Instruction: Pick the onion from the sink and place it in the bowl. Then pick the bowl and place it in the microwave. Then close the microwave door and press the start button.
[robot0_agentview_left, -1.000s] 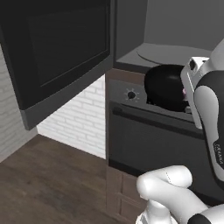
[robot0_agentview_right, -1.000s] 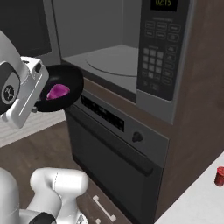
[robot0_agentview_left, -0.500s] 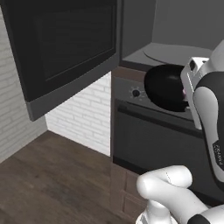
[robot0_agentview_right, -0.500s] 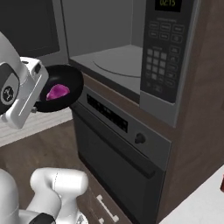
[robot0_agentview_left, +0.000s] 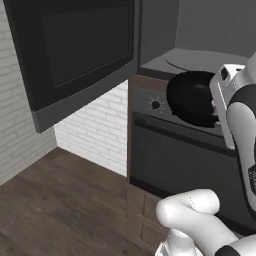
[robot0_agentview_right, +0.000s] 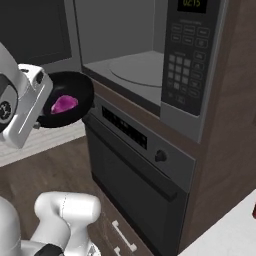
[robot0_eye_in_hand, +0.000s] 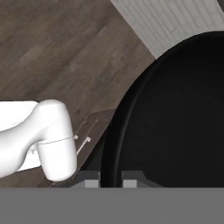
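Note:
My gripper is shut on the rim of the glossy black bowl, which hangs in the air just left of the oven front and a little below the microwave opening. The magenta onion lies inside the bowl. In the left base view the bowl shows its dark underside in front of the microwave. The hand view has the bowl's rim running between my fingertips. The microwave stands open with its grey turntable bare. The microwave door is swung wide to the left. The sink is out of view.
Below the microwave is a black oven with a round knob and a display strip. The microwave's keypad sits right of the opening. White brick wall and wooden floor lie to the left.
The whole picture has shifted only slightly, so the base has barely driven and the microwave looks about as large and near as before. The bowl with the onion stays in my grip at the same height.

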